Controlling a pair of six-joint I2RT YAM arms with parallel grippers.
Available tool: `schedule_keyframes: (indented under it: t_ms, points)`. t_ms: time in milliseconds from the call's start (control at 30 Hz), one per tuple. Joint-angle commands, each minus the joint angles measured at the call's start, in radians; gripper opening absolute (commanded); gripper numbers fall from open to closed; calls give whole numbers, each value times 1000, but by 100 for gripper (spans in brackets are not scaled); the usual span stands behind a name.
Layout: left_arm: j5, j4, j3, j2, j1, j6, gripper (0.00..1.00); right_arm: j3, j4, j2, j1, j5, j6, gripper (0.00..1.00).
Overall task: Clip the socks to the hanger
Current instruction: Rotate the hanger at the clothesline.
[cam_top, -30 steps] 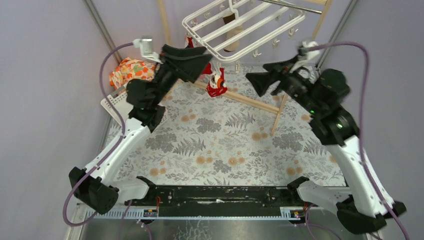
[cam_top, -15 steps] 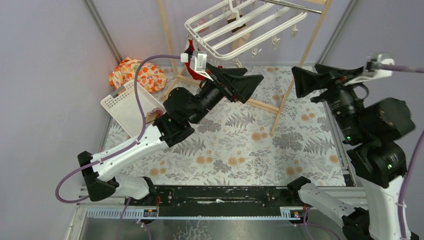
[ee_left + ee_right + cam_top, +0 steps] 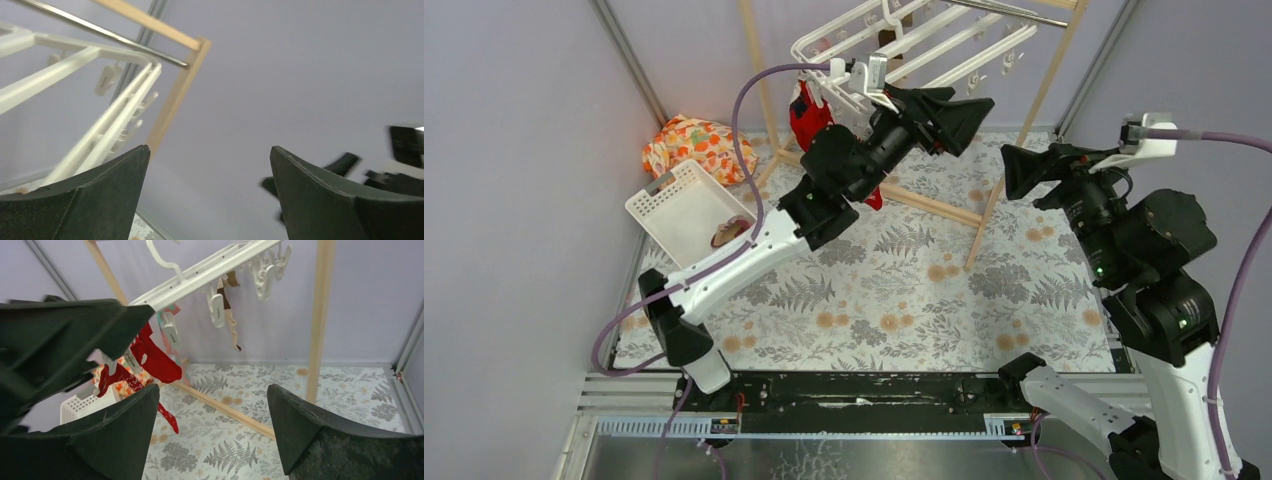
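The white grid hanger [image 3: 924, 35] hangs from the wooden rack at the back, also in the right wrist view [image 3: 210, 270] and left wrist view [image 3: 75, 57]. Two red socks [image 3: 807, 112] dangle from clips at its left end, seen too in the right wrist view [image 3: 152, 357]. A striped sock with a tan toe [image 3: 230, 315] hangs from a clip near the middle. My left gripper [image 3: 964, 115] is raised beside the hanger's near right side, open and empty [image 3: 210, 147]. My right gripper [image 3: 1009, 172] is open and empty [image 3: 213, 386], held high and facing the hanger.
The rack's wooden post [image 3: 1014, 130] stands between the two grippers, and its floor bar [image 3: 929, 205] crosses the fern-patterned mat. A white slotted basket [image 3: 659, 205] with a small dark item sits at the left, next to an orange floral bundle [image 3: 694, 145].
My left arm has swung to the right, from the red socks to beside the hanger's right part. My right arm has lifted and drawn back rightward. The hanger has shifted.
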Motion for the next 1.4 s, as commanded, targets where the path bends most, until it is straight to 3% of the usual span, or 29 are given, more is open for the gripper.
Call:
schedule_keyframes:
  t_ms: [0,167,433,633,800,1367]
  points:
    - [24,13,-40,25,109,-53,99,18,35,-29,6,79,-43,86]
    - [52,34,-116,-11,198,-117,99,49,43,19,6,96,-51,88]
    - [13,35,-225,-115,245,-83,99,27,182,171,7,-39,-140,95]
    - [16,18,-269,-168,296,-75,99,84,189,297,-31,-102,-135,97]
    - [33,32,-319,-206,345,-90,99,-26,322,285,-236,-397,-37,99]
    - [97,68,-381,-223,432,-150,99,-71,446,340,-317,-921,-67,98]
